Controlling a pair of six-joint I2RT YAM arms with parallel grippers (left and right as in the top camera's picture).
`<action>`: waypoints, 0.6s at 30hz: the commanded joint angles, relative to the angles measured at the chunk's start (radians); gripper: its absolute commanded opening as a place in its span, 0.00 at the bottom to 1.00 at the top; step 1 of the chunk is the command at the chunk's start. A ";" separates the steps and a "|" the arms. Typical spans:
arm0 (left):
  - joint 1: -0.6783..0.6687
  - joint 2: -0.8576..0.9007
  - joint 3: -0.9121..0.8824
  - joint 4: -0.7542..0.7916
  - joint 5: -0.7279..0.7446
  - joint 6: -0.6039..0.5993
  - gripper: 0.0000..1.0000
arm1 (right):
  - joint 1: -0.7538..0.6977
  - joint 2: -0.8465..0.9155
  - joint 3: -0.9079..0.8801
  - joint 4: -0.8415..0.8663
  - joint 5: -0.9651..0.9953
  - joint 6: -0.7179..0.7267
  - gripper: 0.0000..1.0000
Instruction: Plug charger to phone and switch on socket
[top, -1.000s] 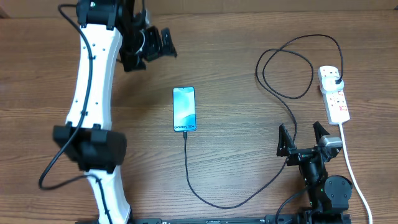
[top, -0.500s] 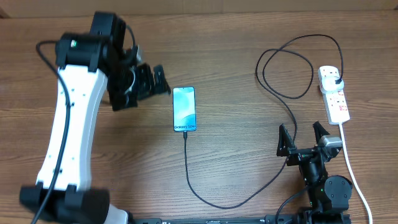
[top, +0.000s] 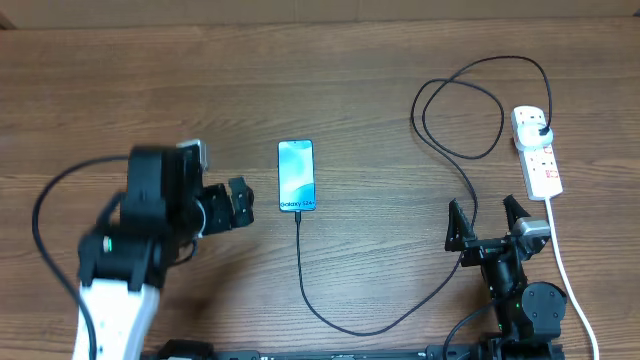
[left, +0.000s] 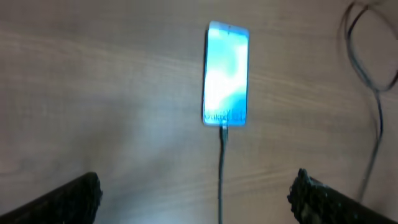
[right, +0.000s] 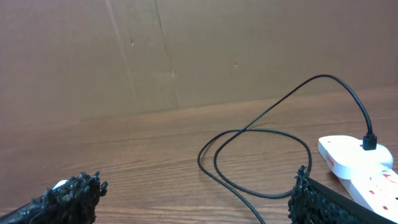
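The phone (top: 296, 176) lies flat mid-table, its teal screen lit; it also shows in the left wrist view (left: 226, 73). The black charger cable (top: 330, 315) runs from the phone's near end, loops right and back to its plug (top: 541, 128) in the white socket strip (top: 538, 152). The cable tip sits at the phone's port (left: 224, 127). My left gripper (top: 240, 203) is open and empty, left of the phone. My right gripper (top: 488, 222) is open and empty, near the front right. The strip (right: 360, 165) and cable loop (right: 261, 162) show in the right wrist view.
The strip's thick white cord (top: 570, 280) runs toward the front edge past my right arm. A brown cardboard wall (right: 186, 50) stands behind the table.
My left arm has swung from the far left back corner toward the front, its gripper now just left of the phone. The right arm, phone and cable have not moved.
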 joint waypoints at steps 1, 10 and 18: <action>0.006 -0.158 -0.173 0.181 -0.075 0.105 1.00 | 0.006 -0.009 -0.011 0.004 -0.005 -0.002 1.00; 0.005 -0.463 -0.503 0.642 -0.148 0.158 1.00 | 0.006 -0.009 -0.011 0.004 -0.005 -0.002 1.00; 0.006 -0.668 -0.732 0.913 -0.202 0.171 1.00 | 0.006 -0.009 -0.011 0.004 -0.005 -0.002 1.00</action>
